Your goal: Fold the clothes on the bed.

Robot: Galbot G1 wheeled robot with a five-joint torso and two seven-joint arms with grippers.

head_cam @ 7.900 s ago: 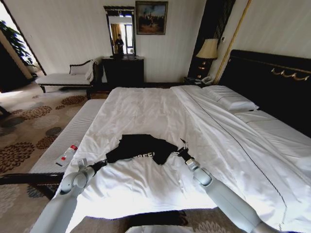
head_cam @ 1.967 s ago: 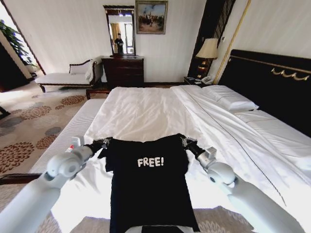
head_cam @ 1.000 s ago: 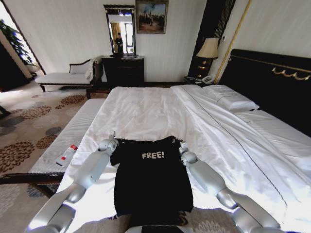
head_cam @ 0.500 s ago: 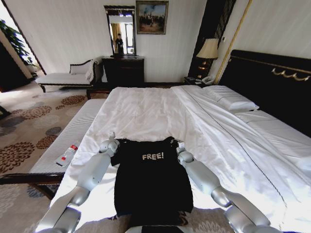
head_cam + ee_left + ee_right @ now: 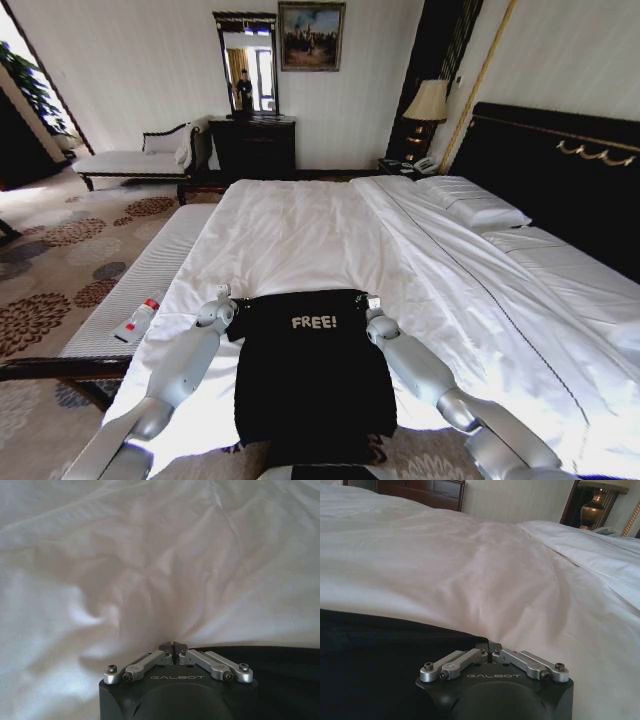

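I see the black short-sleeved soft-cloth T-shirt [image 5: 312,375] lying flat on the large white-sheeted bed [image 5: 300,235], lettering up, hem over the bed's near edge. Left claw [image 5: 224,301] is pinched closed on the T-shirt's left shoulder corner; right claw [image 5: 371,303] is pinched closed on the right corner.

Head camera high, facing 12 o'clock down the bed [image 5: 300,230]; wrist cameras close, skimming its shared white duvet [image 5: 150,555].
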